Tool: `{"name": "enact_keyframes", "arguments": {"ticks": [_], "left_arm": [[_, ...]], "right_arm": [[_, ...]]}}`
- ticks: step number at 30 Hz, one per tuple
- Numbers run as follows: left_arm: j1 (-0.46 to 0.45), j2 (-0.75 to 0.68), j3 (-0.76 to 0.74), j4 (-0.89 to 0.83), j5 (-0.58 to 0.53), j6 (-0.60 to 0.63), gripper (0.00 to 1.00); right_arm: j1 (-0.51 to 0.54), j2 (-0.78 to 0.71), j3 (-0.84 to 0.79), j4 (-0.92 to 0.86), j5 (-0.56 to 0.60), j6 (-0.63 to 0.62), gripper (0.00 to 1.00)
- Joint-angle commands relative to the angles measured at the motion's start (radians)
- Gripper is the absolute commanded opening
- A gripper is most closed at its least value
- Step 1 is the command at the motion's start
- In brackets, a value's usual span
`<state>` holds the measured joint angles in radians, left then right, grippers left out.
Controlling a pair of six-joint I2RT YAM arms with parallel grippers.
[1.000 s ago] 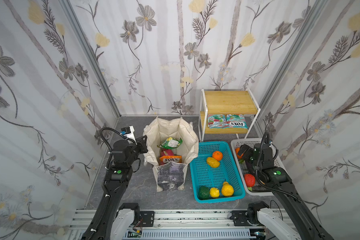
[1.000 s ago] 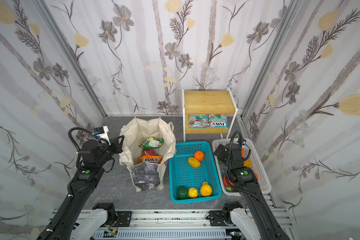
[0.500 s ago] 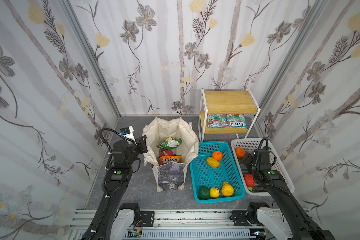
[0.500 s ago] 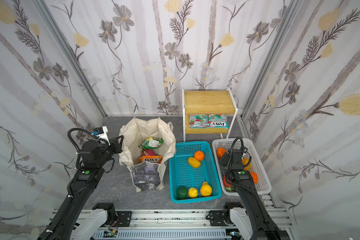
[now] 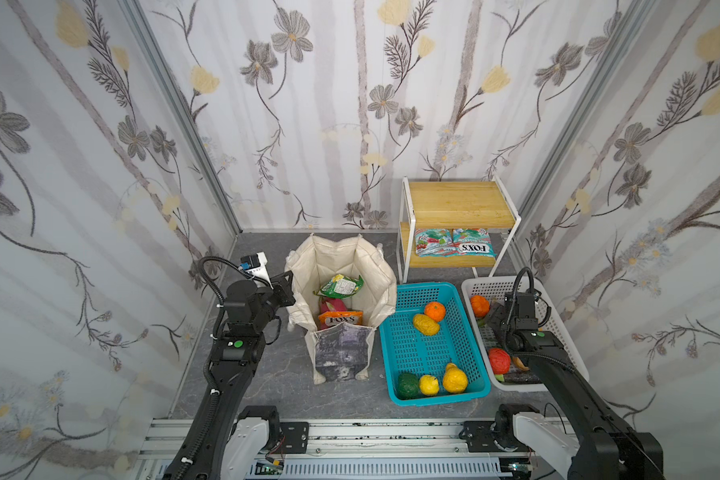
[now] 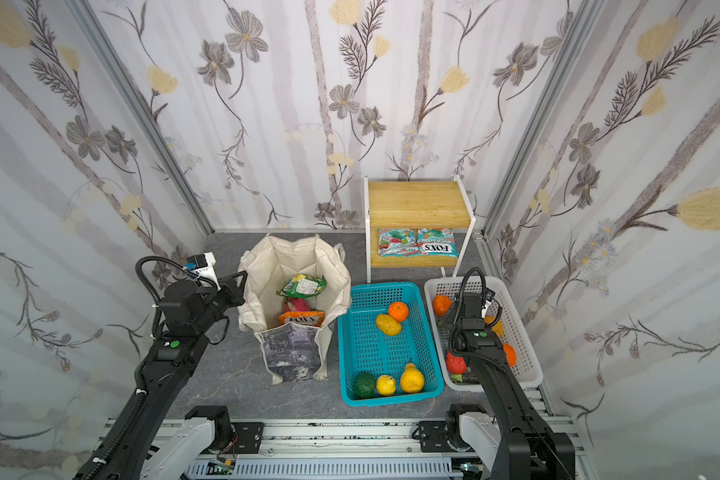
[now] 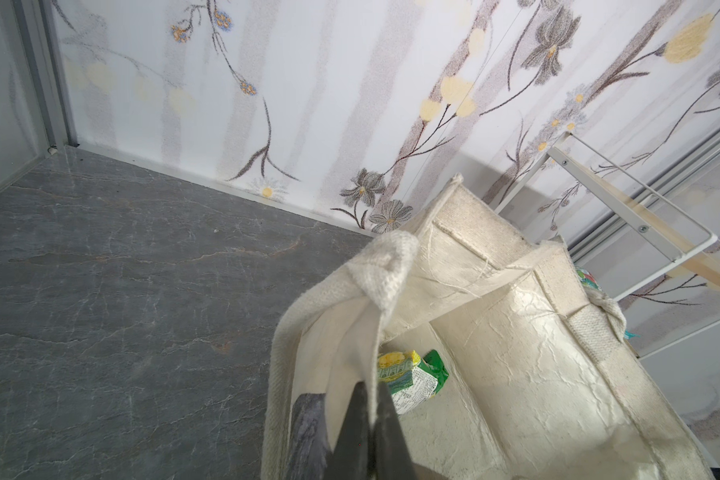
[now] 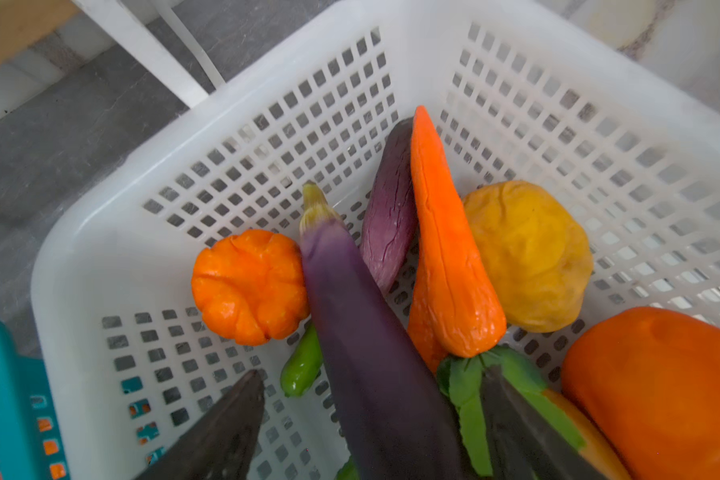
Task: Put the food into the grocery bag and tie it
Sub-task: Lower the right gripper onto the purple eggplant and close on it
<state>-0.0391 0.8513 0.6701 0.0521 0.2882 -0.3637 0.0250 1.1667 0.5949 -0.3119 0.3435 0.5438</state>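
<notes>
Where the right pincer (image 8: 371, 374) gapes, the eggplant (image 8: 350, 291) lies between.

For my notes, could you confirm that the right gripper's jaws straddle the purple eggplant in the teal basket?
The basket is wrong: the jaws of the right gripper straddle the purple eggplant in the white basket, as the right wrist view shows.

Taking the middle basket (image 5: 437, 400) with its fruits (image 5: 426, 324) as your mark, you find the grocery bag (image 5: 341, 262) just left of it with snack packets (image 5: 341, 286) inside, the second basket (image 5: 489, 283) of vegetables (image 5: 499, 360) just right of it, and the shelf rack (image 5: 458, 203) behind it, packets (image 5: 454, 247) on its lower shelf.
</notes>
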Motion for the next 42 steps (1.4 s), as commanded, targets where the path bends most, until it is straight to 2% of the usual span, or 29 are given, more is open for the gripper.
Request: {"name": "enact_keyframes", "arguments": {"ticks": [1,10,14,18,32,34,42], "left_arm": [[0.001,-0.001,-0.001,0.046,-0.004,-0.003,0.00],[0.001,0.001,0.003,0.045,0.001,-0.004,0.00],[0.001,0.003,0.002,0.045,0.002,-0.003,0.00],[0.001,0.009,0.003,0.046,0.001,-0.004,0.00],[0.007,0.020,0.006,0.046,0.011,-0.012,0.00],[0.010,0.019,0.006,0.045,0.007,-0.011,0.00],[0.011,0.017,0.006,0.045,0.011,-0.011,0.00]], "right_arm": [[0.000,0.023,0.012,0.031,0.068,-0.021,0.72],[0.001,0.141,0.027,0.058,0.012,-0.041,0.79],[0.003,0.216,0.065,0.039,0.000,-0.055,0.79],[0.001,0.285,0.116,0.015,0.048,-0.080,0.78],[-0.002,0.421,0.138,0.082,-0.053,-0.117,0.83],[-0.004,0.465,0.139,0.102,-0.070,-0.122,0.80],[-0.006,0.458,0.135,0.116,-0.063,-0.130,0.62]]}}
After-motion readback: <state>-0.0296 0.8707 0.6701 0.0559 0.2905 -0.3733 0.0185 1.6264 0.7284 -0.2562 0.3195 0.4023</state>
